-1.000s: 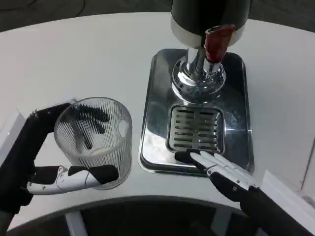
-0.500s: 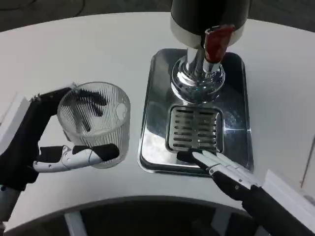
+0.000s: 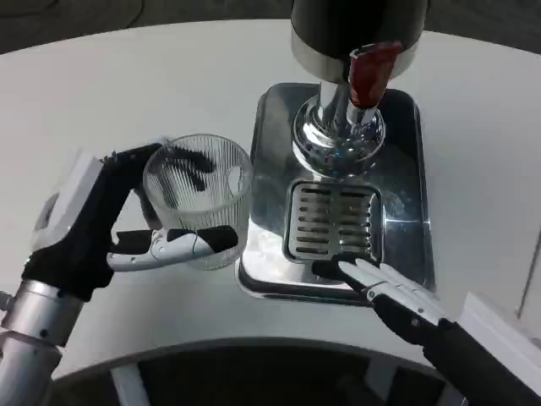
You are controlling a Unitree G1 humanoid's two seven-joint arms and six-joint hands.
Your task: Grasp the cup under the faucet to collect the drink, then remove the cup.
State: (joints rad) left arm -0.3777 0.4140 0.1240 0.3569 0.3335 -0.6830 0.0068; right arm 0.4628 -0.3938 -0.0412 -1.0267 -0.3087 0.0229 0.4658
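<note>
L hand [image 3: 127, 228] has the ribbed glass cup [image 3: 199, 201] wrapped: fingers round the far side, thumb across the near wall. Cup looks empty, carried upright just left of the steel drip tray [image 3: 262, 245], its right edge about at the tray's rim, not yet under the faucet [image 3: 338, 135].

Risks, imo: you clip the raised tray rim w/ the cup base and it tips or slips in the grip; glass is slick, ribs help a bit. Go too high and the cup rim hits the spout. Stop short of the grate [image 3: 332, 222] and the drink misses.

R hand [image 3: 380, 283] hovers flat above the tray's near edge, fingers straight and together, holding nothing, tips at the grate's corner. It's close to where the cup goes; watch for a bump.

Hard to see: dispenser body cut off at top, red lever [image 3: 369, 72] only partly clear, spout opening hidden, cup base masked by thumb, R forearm cut off.
</note>
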